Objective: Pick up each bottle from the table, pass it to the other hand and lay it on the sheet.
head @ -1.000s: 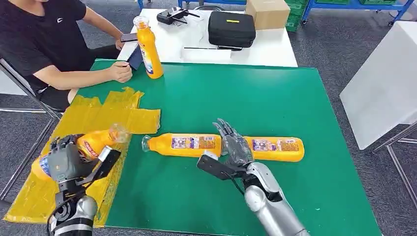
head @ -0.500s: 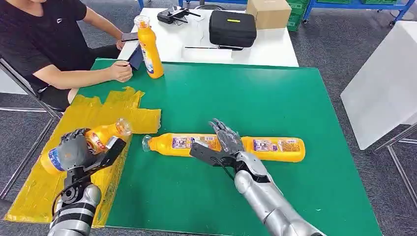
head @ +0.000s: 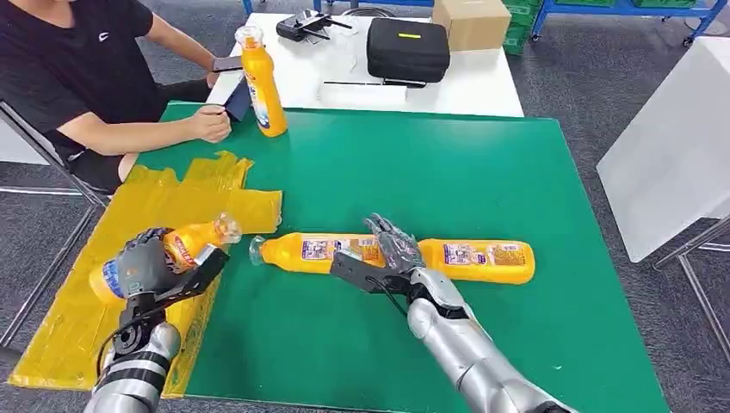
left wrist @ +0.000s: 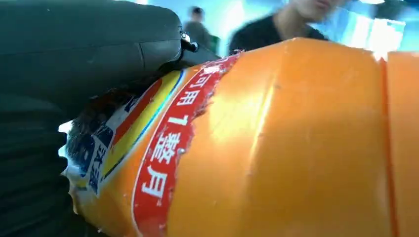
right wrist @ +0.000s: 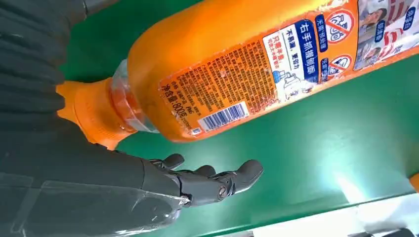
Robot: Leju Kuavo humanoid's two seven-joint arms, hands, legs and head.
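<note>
Left hand [head: 138, 267]: fingers wrapped around an orange bottle [head: 176, 249], above the yellow sheet [head: 163, 202] at the table's left edge
Right hand [head: 392, 245]: fingers spread, holding nothing, over two bottles [head: 323, 252] lying mid-table

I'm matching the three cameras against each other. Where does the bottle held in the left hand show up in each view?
Head view: the held bottle sits lower left, above the yellow sheet.
Left wrist view: it appears close up.
Right wrist view: not in it.
Shared landmark: its red label band.
</note>
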